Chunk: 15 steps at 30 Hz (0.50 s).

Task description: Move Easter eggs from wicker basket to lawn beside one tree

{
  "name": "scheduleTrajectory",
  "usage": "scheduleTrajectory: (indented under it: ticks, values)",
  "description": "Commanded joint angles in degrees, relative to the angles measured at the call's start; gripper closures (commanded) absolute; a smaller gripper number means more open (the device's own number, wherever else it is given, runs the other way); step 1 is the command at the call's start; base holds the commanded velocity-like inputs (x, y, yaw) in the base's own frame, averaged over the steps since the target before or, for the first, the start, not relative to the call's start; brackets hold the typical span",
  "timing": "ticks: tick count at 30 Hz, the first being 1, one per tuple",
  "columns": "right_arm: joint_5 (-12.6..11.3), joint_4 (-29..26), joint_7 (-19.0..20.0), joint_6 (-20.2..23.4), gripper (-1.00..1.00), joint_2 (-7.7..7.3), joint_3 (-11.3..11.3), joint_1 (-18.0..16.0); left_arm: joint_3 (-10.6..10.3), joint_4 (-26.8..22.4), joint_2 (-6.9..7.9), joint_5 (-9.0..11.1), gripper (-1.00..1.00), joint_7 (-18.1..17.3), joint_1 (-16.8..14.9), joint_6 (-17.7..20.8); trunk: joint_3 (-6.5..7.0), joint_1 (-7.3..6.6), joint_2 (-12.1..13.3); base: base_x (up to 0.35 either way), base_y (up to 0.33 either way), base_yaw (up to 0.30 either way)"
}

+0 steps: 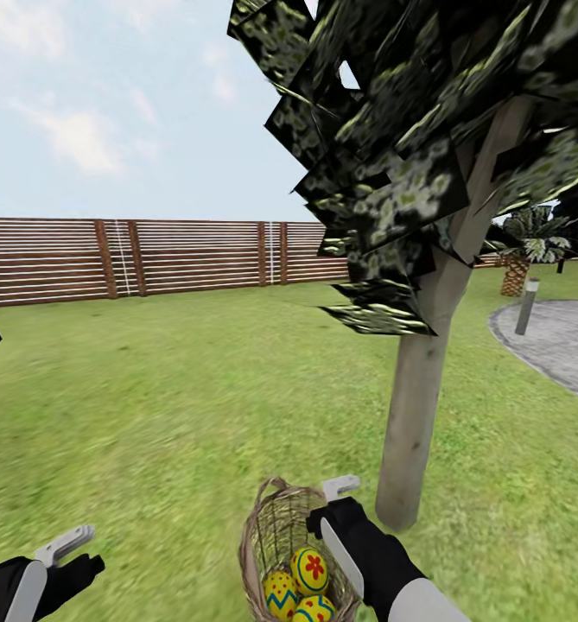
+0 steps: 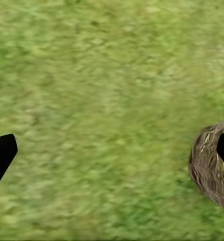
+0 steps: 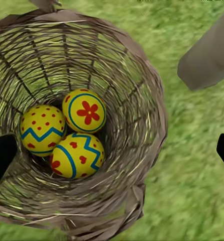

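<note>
Green lawn (image 1: pixel 168 406) runs back to a slatted wooden fence (image 1: pixel 150 257), with grey paving (image 1: pixel 556 341) off to the right. Close in front of me the wicker basket (image 1: pixel 276 536) sits on the grass just beside the tree (image 1: pixel 422 380), all 3 Easter eggs (image 3: pixel 67 131) bunched at its bottom. My right claw (image 1: pixel 340 514) hovers at the basket's rim, fingers apart. My left claw (image 1: pixel 64 553) hangs over bare grass, also apart.
</note>
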Motion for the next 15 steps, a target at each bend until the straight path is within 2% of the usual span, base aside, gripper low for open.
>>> scheduleTrajectory:
  ticks: [1, 10, 15]
  values:
    - [-0.6, 0.0, -0.5, 0.1, -1.0, 0.0, 0.2, -0.1, 0.0, 0.0, 0.01, 0.6, -1.0, 0.5, 0.0, 0.2, -0.07, -0.01, 0.0, -0.007, 0.143, 0.0]
    - [-0.5, 0.1, -0.5, 0.1, -1.0, 0.0, 0.1, -0.1, 0.0, -0.1, -0.04, 0.4, -1.0, 0.7, 0.0, 0.3, -0.07, -0.01, 0.0, -0.002, 0.041, 0.0]
    - [-0.5, 0.3, -0.5, 0.1, -1.0, 0.0, 0.1, -0.1, 0.1, -0.2, 0.0, 0.3, -1.0, 0.8, 0.0, 0.3, -0.96, 1.09, -2.0, 0.0, 0.003, 0.0]
